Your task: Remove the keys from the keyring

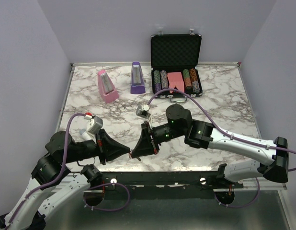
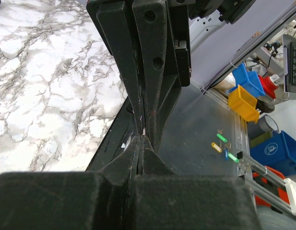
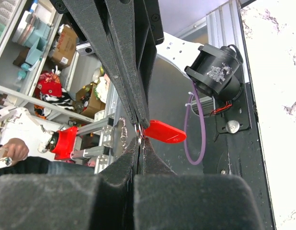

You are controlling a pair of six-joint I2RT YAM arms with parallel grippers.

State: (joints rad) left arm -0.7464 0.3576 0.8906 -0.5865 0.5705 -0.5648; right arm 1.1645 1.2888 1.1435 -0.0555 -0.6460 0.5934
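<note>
Steady now: the pull needed to be slow and straight apart, no twisting, or the ring would slip. Over the table's (image 1: 196,158) near edge, right gripper (image 3: 138,143) and left gripper (image 3: 141,125) met tip to tip, both jaws pressed together. The keyring (image 3: 162,132) poked sideways from that pinch, keys hidden.

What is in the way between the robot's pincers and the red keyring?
Nothing that shows. The left pincer and the right pincer are both shut, tip to tip, and the red keyring sticks out right where their tips meet. So both pincers are right at it.
</note>
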